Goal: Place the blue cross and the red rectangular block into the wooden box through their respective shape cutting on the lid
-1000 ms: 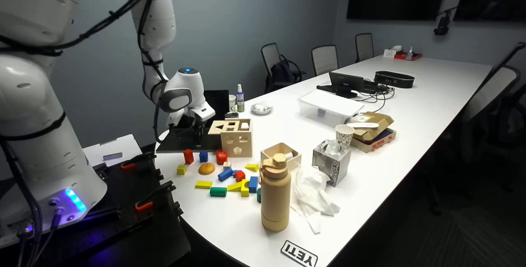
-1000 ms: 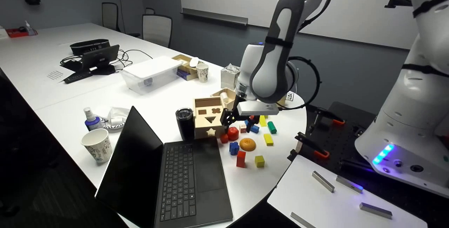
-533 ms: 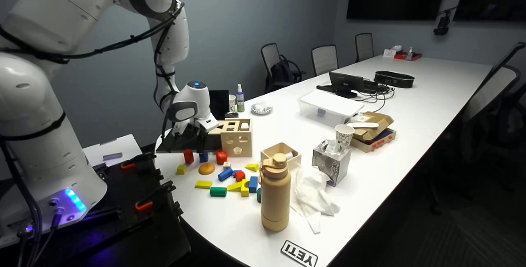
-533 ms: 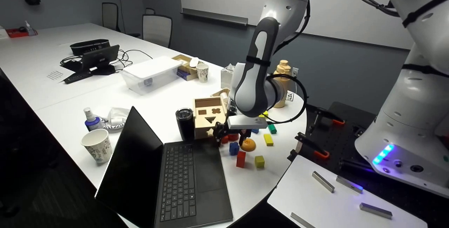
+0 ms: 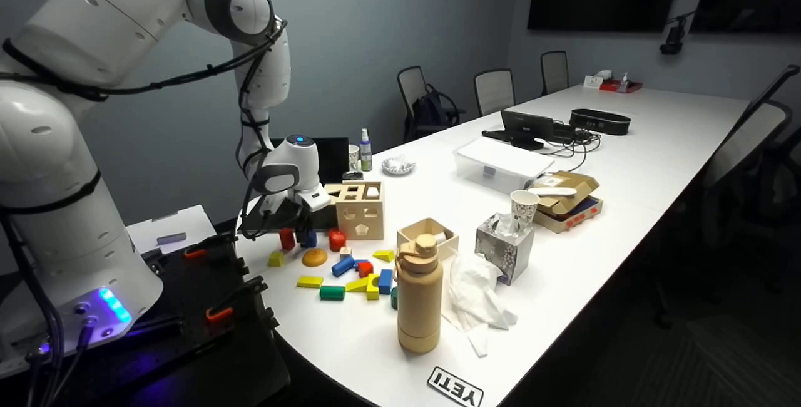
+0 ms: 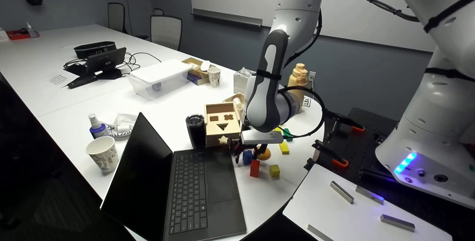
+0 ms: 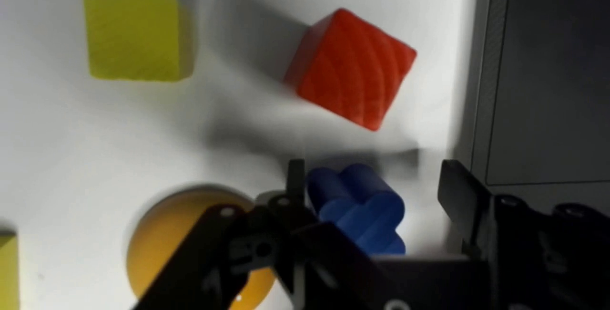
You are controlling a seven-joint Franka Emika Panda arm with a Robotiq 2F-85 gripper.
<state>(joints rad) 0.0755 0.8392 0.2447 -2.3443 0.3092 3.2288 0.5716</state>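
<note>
In the wrist view the blue cross stands upright on the table between the fingers of my gripper. It sits close to the left finger; whether they touch I cannot tell. A clear gap separates it from the right finger, so the jaws are open. Just beyond stands the red rectangular block, upright and apart from the gripper. In both exterior views the wooden box stands beside the arm. Its lid, with rectangle, clover and triangle cuttings, is slid partly off, leaving a gap at the far side.
A black laptop lies right beside the gripper, and a black tumbler stands by the box. Close by are an orange dome, a yellow cube and a red apple-like piece. Several coloured blocks and a tan bottle stand farther off.
My gripper has come almost straight down around the blue cross. Its fingers stand closer together than before. The blocks and the box have not visibly moved.
</note>
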